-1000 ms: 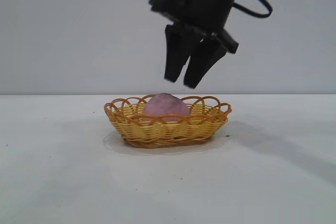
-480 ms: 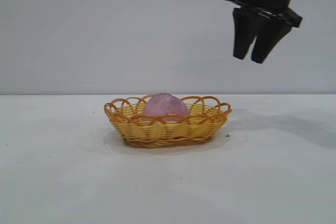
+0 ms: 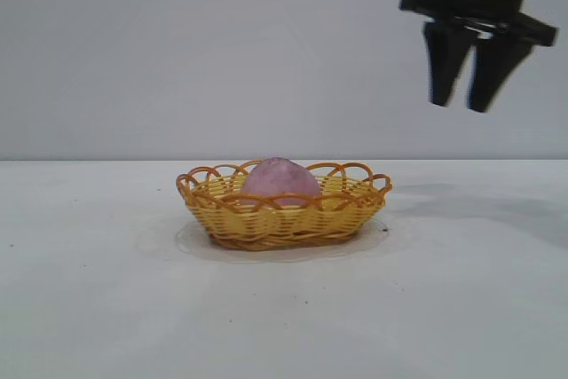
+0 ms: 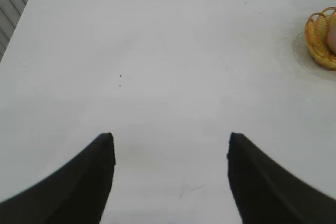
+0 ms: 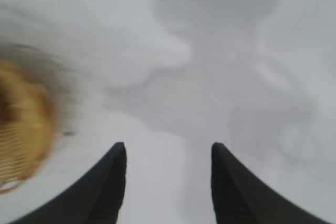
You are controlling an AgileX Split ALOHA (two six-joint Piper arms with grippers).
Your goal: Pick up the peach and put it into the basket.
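Nearest, bare tabletop (image 3: 284, 326) is seen. On it the basket (image 3: 282, 216) stands, and the peach (image 3: 280, 178) is lodged inside, its top above the rim. Higher and off to the right, the right gripper (image 3: 466, 102) is hung, jaws apart and empty. The left gripper (image 4: 170, 153) is parked well aside, jaws apart. Little risk is judged: only a low sweep back could knock the basket.

- basket (image 3: 284, 215): woven wicker, yellow sides, orange-brown looped rim
- peach (image 3: 280, 178): matt, dusty pink
- tabletop (image 3: 106, 308): smooth, matt white
- right gripper (image 3: 468, 106): black, matt fingers
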